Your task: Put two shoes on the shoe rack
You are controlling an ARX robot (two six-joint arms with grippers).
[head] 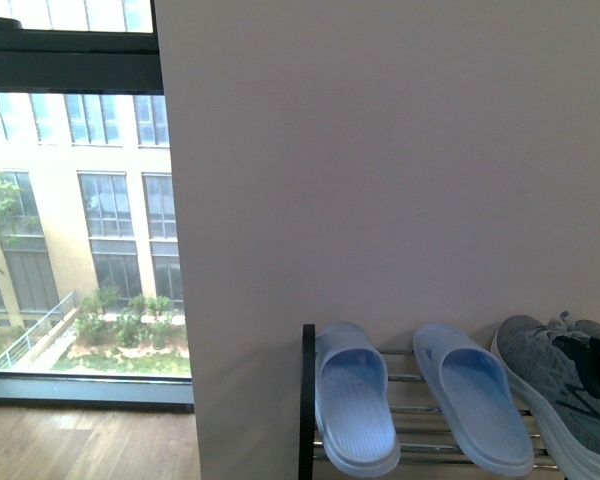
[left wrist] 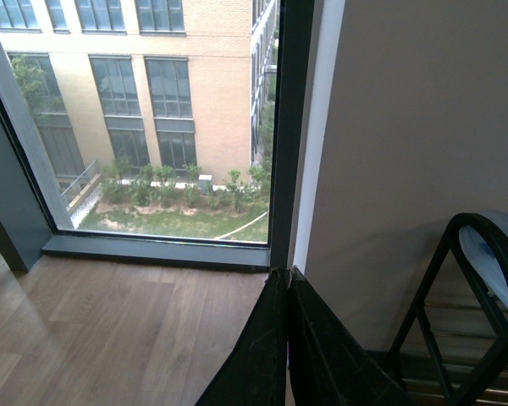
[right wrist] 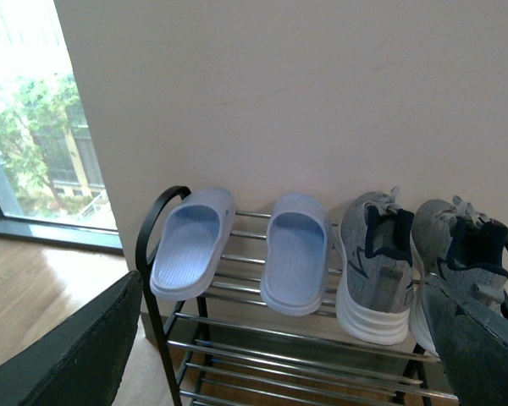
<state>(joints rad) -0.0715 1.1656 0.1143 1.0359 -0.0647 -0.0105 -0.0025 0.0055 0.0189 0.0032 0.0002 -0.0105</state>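
Right wrist view: both grey sneakers sit side by side on the top tier of the shoe rack, toes toward the wall, heels hanging slightly over the front bars. The left sneaker is fully visible; the right sneaker is partly hidden behind one finger of the right pincer. Just beside them on the same tier lie two pale blue slippers, also toe-in. Likely lined up that way so the soles rest across several chrome bars and do not tip. Lower tiers show bare bars only.

The right pincer is released, fingers spread wide with nothing between them, hanging in front of the rack and apart from the shoes. Judged from this, both shoes are already placed and the task looks finished or nearly so.

In the left wrist view the left pincer is clenched, fingers pressed together, grasping nothing, off to the rack's end near the window and wooden floor.

Front view shows neither arm: only the slippers, one sneaker at the edge, the wall.
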